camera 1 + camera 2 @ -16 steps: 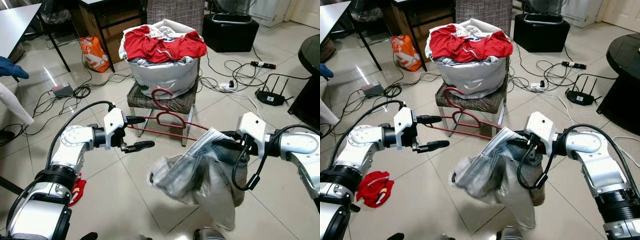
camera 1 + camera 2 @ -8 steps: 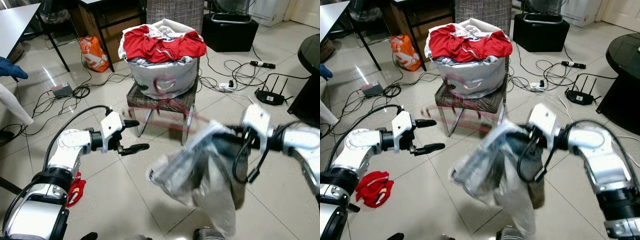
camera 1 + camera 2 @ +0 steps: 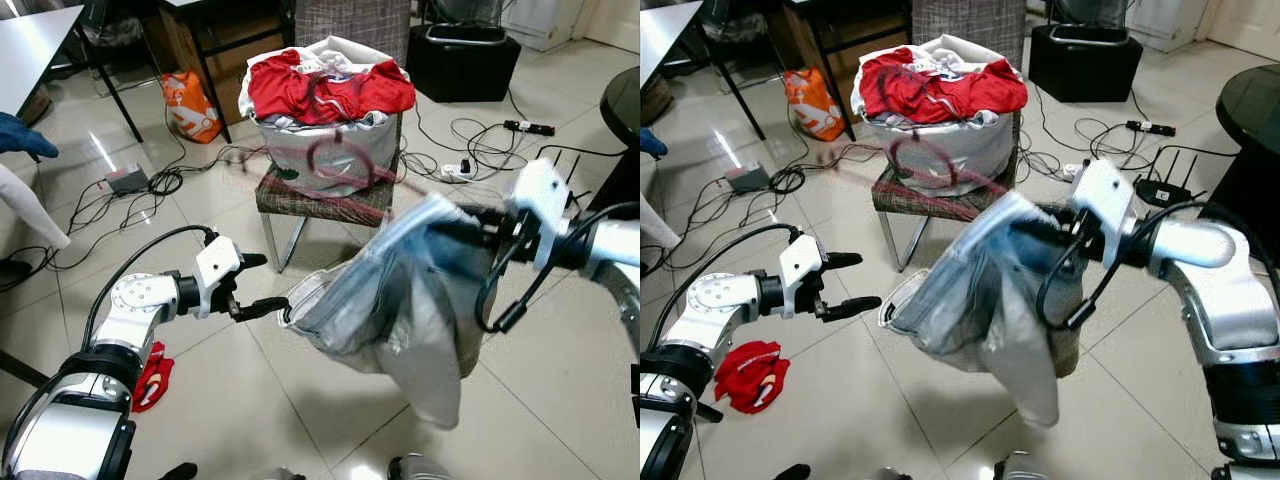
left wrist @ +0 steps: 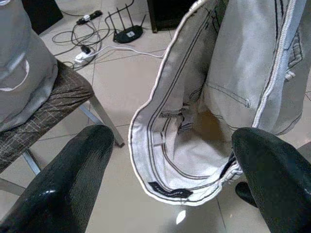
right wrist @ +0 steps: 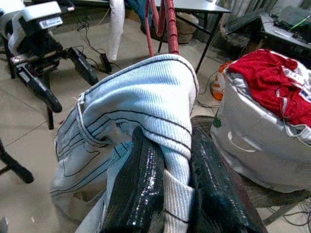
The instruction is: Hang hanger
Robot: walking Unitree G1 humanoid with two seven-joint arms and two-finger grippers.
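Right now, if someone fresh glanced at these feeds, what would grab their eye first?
The pale denim jeans dangling mid-scene, clamped with the red plastic hanger in the right end effector. Behind them, a white laundry bag heaped with red clothes sits on a chair. The left end effector is open beside the waistband.

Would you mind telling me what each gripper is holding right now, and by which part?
The right gripper is shut on the pale jeans, pinching a bunched fold near their top, with the red hanger caught in it. The left gripper is open, holding nothing.
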